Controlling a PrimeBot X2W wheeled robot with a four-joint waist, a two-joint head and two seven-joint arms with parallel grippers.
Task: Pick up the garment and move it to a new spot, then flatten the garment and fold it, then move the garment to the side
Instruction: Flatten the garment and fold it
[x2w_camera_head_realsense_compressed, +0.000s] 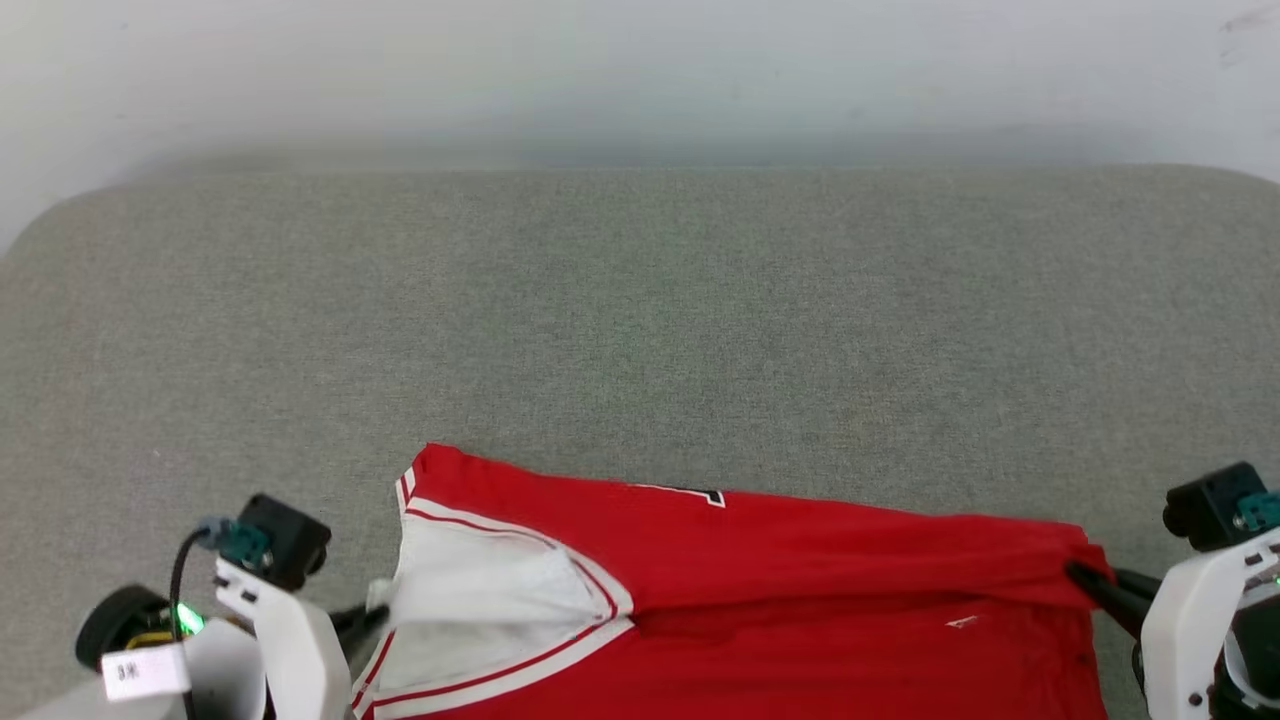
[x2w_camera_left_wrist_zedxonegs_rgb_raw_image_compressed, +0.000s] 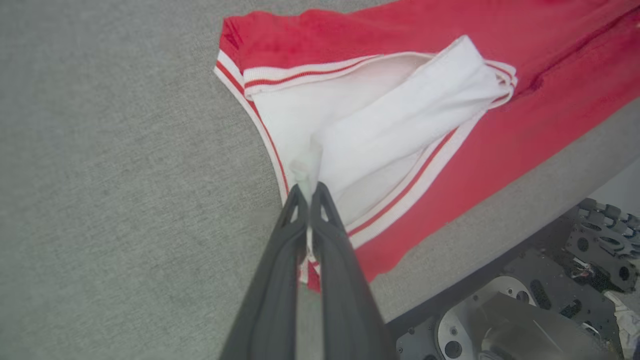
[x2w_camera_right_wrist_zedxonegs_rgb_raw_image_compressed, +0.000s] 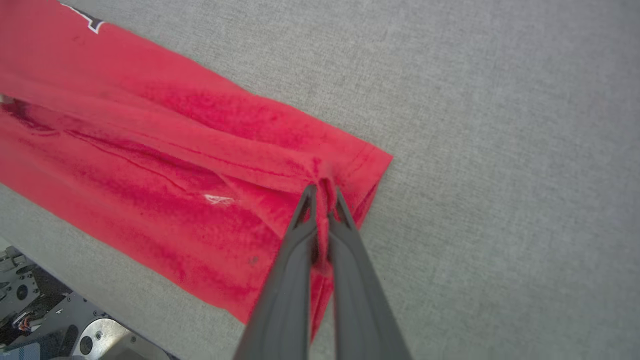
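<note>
Pinching a fold of the white fabric (x2w_camera_left_wrist_zedxonegs_rgb_raw_image_compressed: 400, 115), the left gripper (x2w_camera_left_wrist_zedxonegs_rgb_raw_image_compressed: 309, 192) is clamped tight on the garment (x2w_camera_head_realsense_compressed: 800, 560). The red body of the shirt stretches sideways from its fingertips to the right gripper (x2w_camera_right_wrist_zedxonegs_rgb_raw_image_compressed: 324, 195), which is clenched on the bunched red hem corner (x2w_camera_right_wrist_zedxonegs_rgb_raw_image_compressed: 370, 165). Between and ahead of both claws, the jersey lies creased on the grey fabric surface (x2w_camera_head_realsense_compressed: 640, 320), near its front edge.

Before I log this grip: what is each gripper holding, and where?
Both hold the garment: left gripper pinches the white fabric, right gripper the red hem edge.
</note>
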